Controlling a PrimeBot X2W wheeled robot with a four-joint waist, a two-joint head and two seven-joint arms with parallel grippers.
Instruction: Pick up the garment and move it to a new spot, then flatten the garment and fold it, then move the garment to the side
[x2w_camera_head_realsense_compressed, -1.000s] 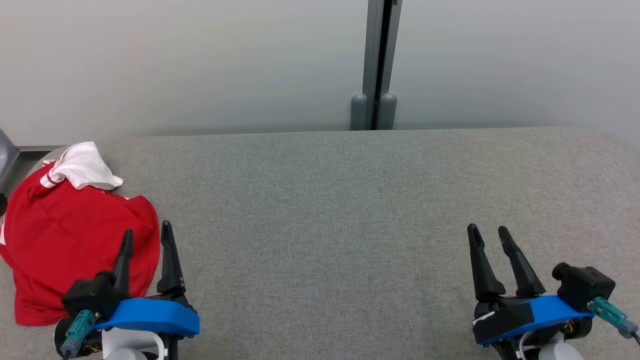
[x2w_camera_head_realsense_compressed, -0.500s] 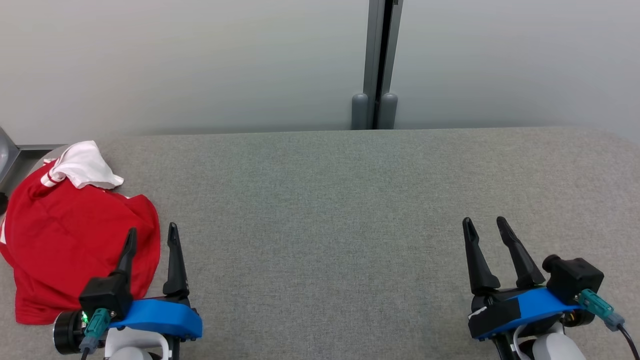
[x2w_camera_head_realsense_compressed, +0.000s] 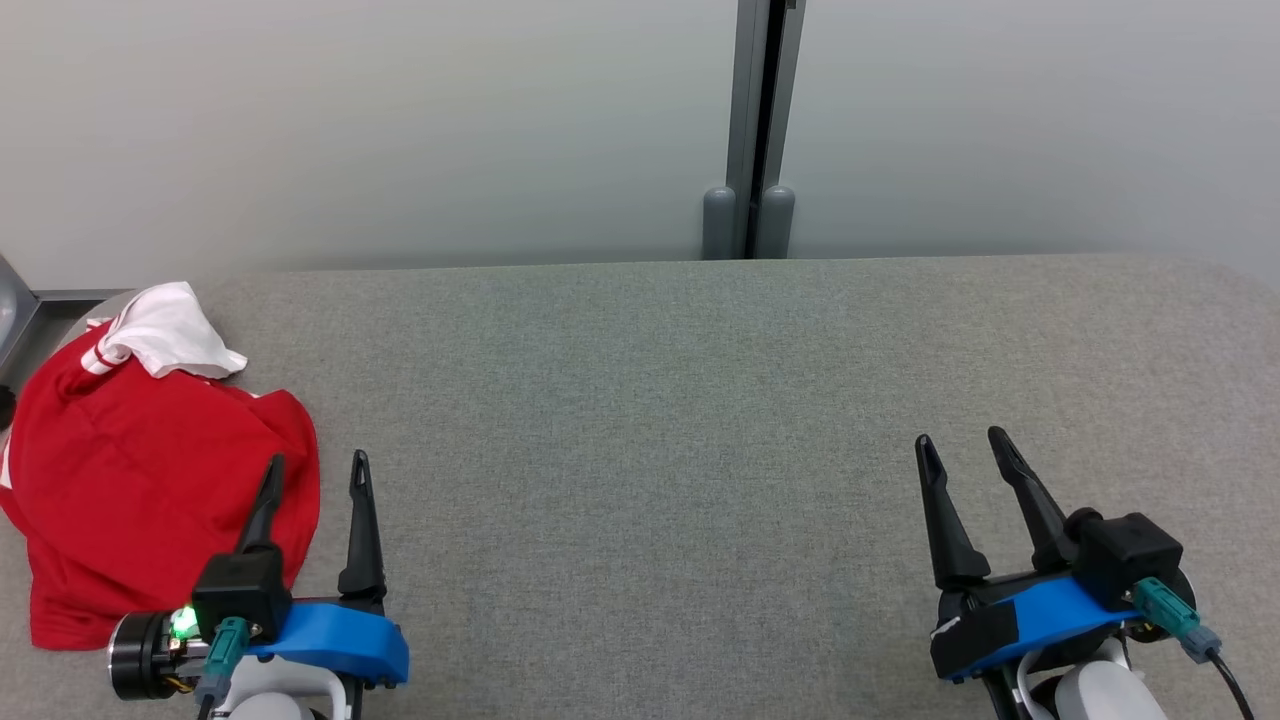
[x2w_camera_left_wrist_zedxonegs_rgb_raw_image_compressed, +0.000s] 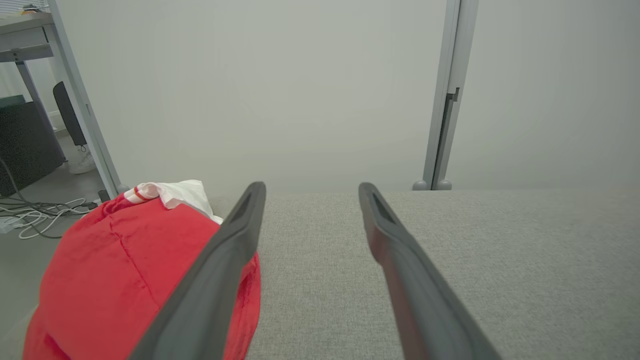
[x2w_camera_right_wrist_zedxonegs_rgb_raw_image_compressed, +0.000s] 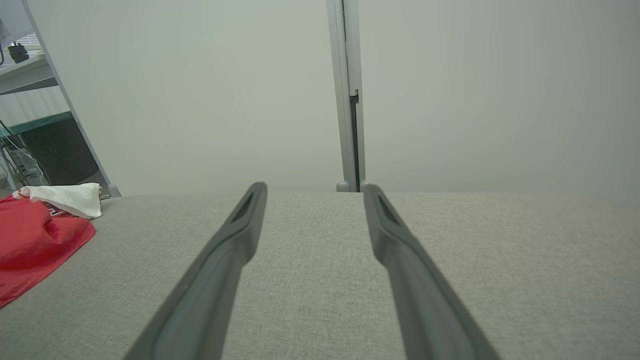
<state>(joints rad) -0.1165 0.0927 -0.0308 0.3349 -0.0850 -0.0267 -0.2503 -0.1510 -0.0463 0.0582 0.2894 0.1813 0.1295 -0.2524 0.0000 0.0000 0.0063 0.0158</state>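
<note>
**Garment bunched at the table's left end**

The garment (x2w_camera_head_realsense_compressed: 150, 500), red with a white part at its far side, lies crumpled on the table (x2w_camera_head_realsense_compressed: 640, 400). The head view cuts off its left edge. My left gripper (x2w_camera_head_realsense_compressed: 318, 458) is spread at its right edge, one finger hiding some cloth; I cannot tell if it touches. My right gripper (x2w_camera_head_realsense_compressed: 958, 436) is spread and empty, well apart.
</note>
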